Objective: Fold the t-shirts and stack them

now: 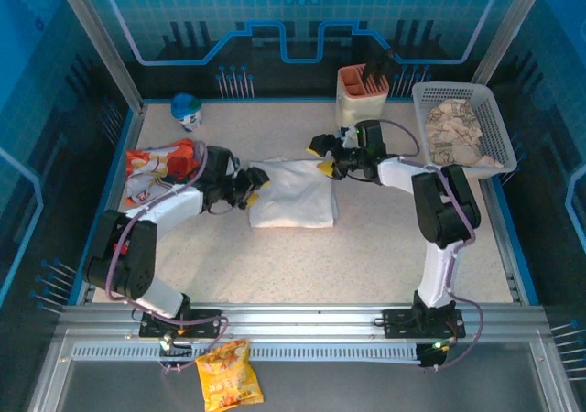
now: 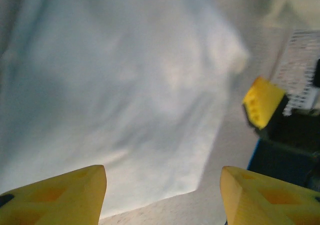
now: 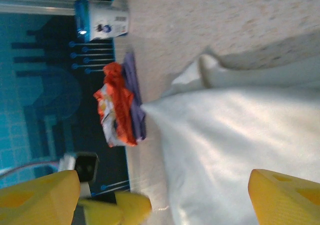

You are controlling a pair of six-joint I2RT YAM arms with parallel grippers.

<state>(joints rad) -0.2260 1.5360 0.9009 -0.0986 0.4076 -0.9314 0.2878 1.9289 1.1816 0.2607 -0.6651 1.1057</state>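
One folded white t-shirt [image 1: 291,192] lies flat as a rough rectangle in the middle of the table. My left gripper [image 1: 250,189] is at the shirt's left edge, well above the table. In the left wrist view the shirt [image 2: 125,95] spreads ahead of the left gripper [image 2: 162,200], whose yellow fingers [image 2: 60,195] stand wide apart with nothing between them. My right gripper [image 1: 322,156] hovers at the shirt's far right corner. Its wrist view looks across the cloth [image 3: 240,135], and the right gripper [image 3: 162,197] is open and empty.
An orange snack bag [image 1: 160,165] lies at the left wall beside my left arm, with a blue-capped cup [image 1: 187,110] behind it. An orange holder [image 1: 363,87] and a white basket [image 1: 494,110] with crumpled items stand at the back right. Another snack bag [image 1: 229,375] rests on the front rail.
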